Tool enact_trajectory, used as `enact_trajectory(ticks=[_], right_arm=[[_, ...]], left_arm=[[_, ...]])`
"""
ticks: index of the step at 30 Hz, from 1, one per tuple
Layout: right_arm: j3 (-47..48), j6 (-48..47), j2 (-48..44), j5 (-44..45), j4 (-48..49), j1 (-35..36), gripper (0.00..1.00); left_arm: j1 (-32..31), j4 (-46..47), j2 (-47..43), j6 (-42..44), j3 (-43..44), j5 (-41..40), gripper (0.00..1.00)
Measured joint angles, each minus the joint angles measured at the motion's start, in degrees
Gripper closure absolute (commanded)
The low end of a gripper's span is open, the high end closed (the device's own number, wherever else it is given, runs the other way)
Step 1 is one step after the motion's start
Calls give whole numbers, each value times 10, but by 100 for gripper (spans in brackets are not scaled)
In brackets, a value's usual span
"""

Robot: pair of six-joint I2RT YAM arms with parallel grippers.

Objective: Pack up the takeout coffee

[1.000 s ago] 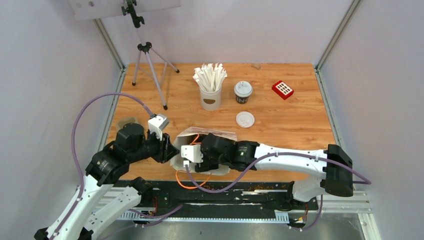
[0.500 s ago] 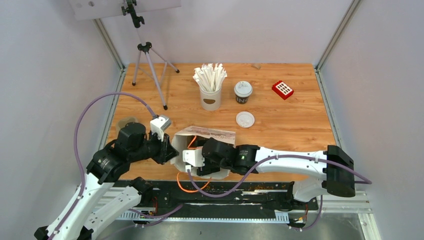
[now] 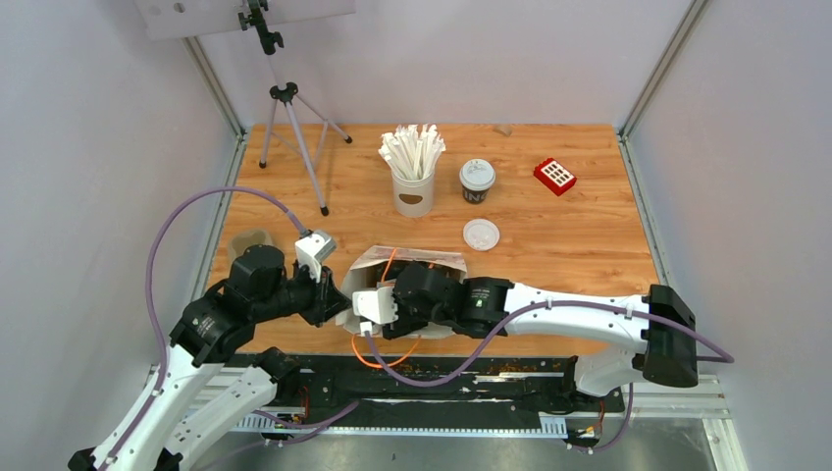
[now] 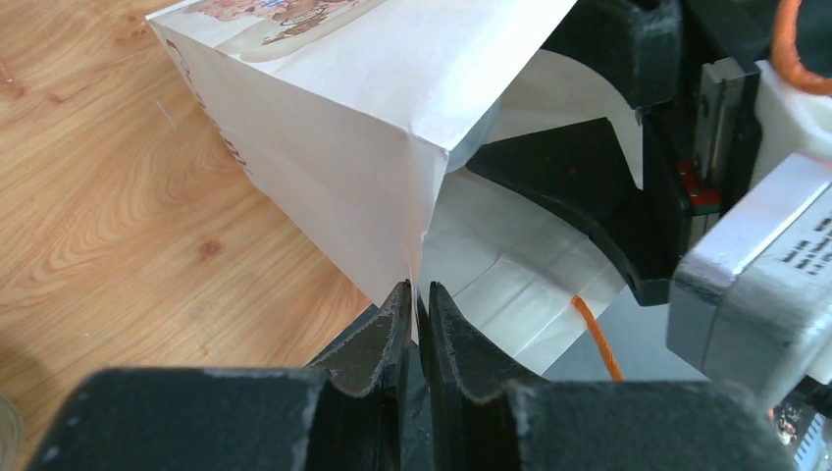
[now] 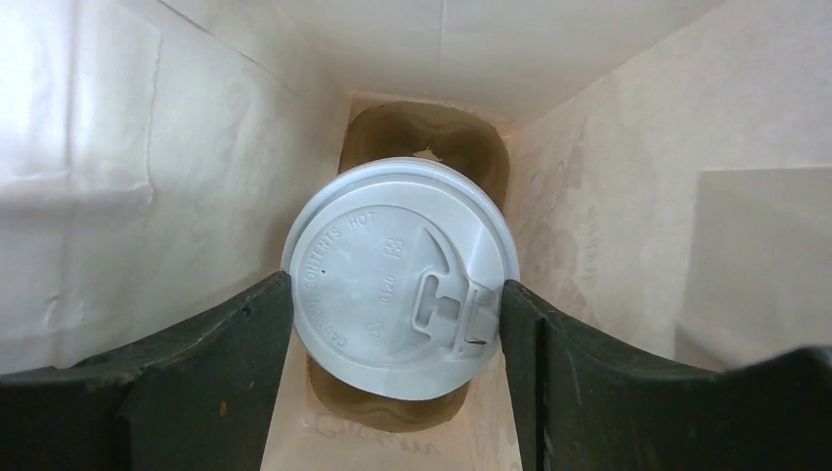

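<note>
At the near edge of the wooden counter point(image 3: 589, 245), a folded edge of a white paper bag point(image 4: 373, 128) was pinched between the almost closed fingers of the left end effector point(image 4: 420, 294). The right end effector point(image 5: 397, 304) was placed inside the bag. Its fingers were pressed against opposite sides of the round white plastic lid of a takeout cup point(image 5: 373, 255), so the cup was grasped. The cup's body was hidden beneath the lid. Behind the cup, at the bag's inner end, a beige pulp carrier point(image 5: 383, 132) was seen; whether the cup was seated in it could not be told.

Just beyond the bag, a loose round white lid point(image 3: 481, 235) was laid flat on the counter. Farther beyond the bag, a second dark brown paper cup point(image 3: 477, 181) with a white lid was stood upright, just right of a white cup of white paper-wrapped sticks point(image 3: 413, 177). A small red block point(image 3: 554, 176) was set to the bag's far right, and a silver-grey tripod point(image 3: 289, 128) to its far left.
</note>
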Motion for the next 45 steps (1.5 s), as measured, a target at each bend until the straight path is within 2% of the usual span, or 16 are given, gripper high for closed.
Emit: enact_trajectory(ticks=[7, 15, 26, 45], right_arm=[[-3, -18, -23, 1, -39, -2, 30], [-51, -16, -60, 9, -66, -4, 31], [-76, -33, -61, 19, -60, -13, 31], [-81, -66, -72, 24, -59, -24, 31]], left_arm=[[0, 3, -2, 13, -1, 5, 81], [0, 38, -31, 26, -23, 32, 83], [0, 96, -67, 30, -64, 58, 85], [0, 103, -67, 30, -66, 62, 86]])
